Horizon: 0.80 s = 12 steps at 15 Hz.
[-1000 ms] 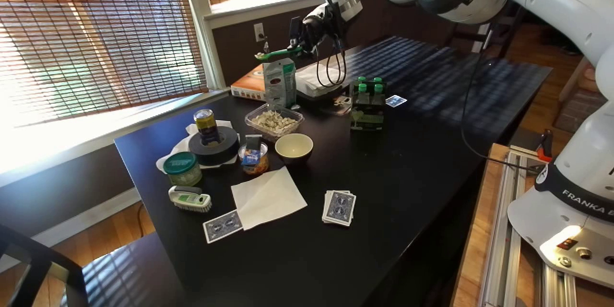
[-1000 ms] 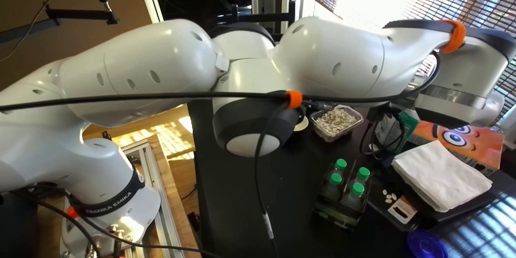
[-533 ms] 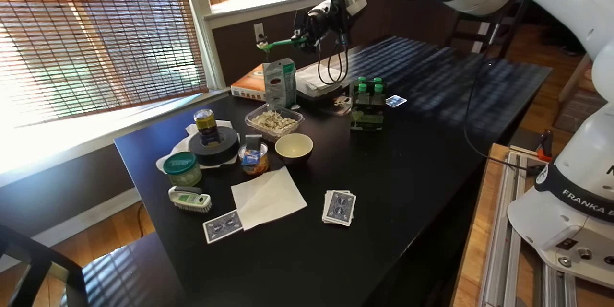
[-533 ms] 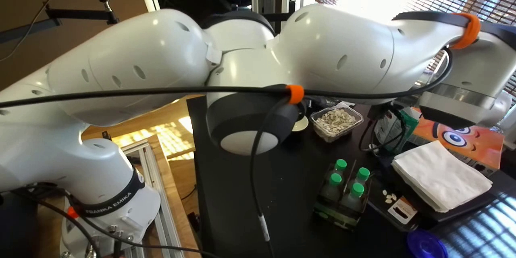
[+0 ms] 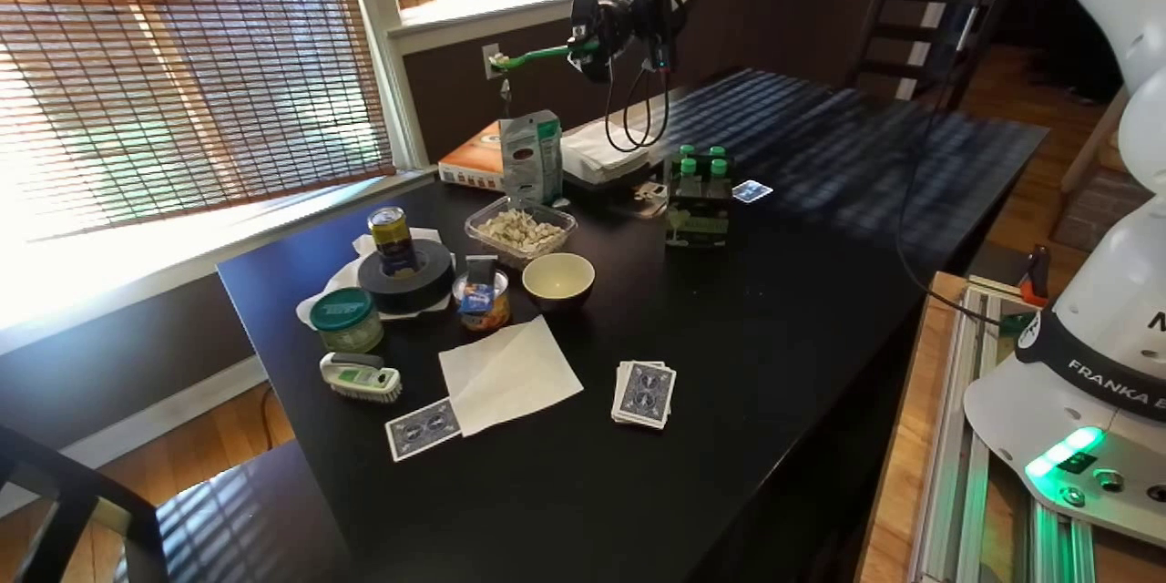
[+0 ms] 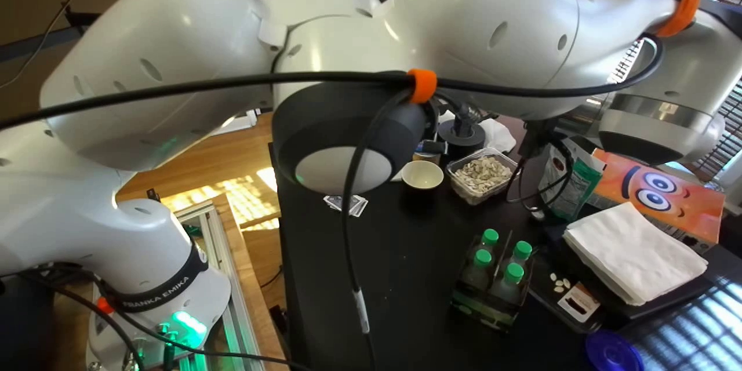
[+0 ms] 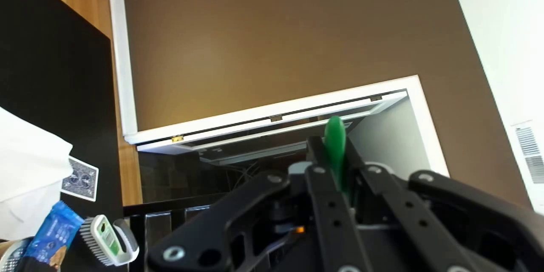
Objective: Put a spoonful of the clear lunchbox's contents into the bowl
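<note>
Right now the tool (image 7: 332, 141) pinches a green spoon (image 5: 537, 54) with some pale bits (image 5: 499, 62) at its far end, so this looks like the carrying part. Lower than the tool, on the surface (image 5: 720, 328), sit the clear lunchbox (image 6: 462, 190) with more bits and, near it, the bowl (image 5: 558, 277). Next, the tool should come down over the bowl, spoon flat, then tip.

Tbl. (image 5: 747, 319) from above, both ext. views; wrist view close behind hand (image 7: 332, 148), toward wall (image 7: 276, 42)
</note>
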### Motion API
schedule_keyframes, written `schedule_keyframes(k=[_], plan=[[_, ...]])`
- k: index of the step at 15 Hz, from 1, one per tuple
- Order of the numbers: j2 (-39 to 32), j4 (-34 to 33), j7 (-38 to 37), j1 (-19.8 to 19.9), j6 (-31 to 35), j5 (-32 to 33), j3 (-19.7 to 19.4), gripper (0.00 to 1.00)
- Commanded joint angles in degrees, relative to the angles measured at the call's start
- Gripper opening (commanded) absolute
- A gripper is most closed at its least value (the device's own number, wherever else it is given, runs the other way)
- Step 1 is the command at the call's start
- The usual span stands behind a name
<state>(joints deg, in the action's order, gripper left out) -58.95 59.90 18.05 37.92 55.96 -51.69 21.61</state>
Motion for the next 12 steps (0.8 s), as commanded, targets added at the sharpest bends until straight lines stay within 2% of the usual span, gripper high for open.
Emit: schedule_keyframes(k=[1,9,10,12], plan=[[-0.1,-0.1,0.0,0.0,0.0,0.0,0.0,0.11],[-0.5,-0.1,0.0,0.1,0.0,0.0,-0.1,0.11],[-0.5,-0.1,0.0,0.1,0.0,0.0,-0.1,0.03],[-0.4,1.0,0.9,-0.1,-0.2,0.3,0.0,0.03]])
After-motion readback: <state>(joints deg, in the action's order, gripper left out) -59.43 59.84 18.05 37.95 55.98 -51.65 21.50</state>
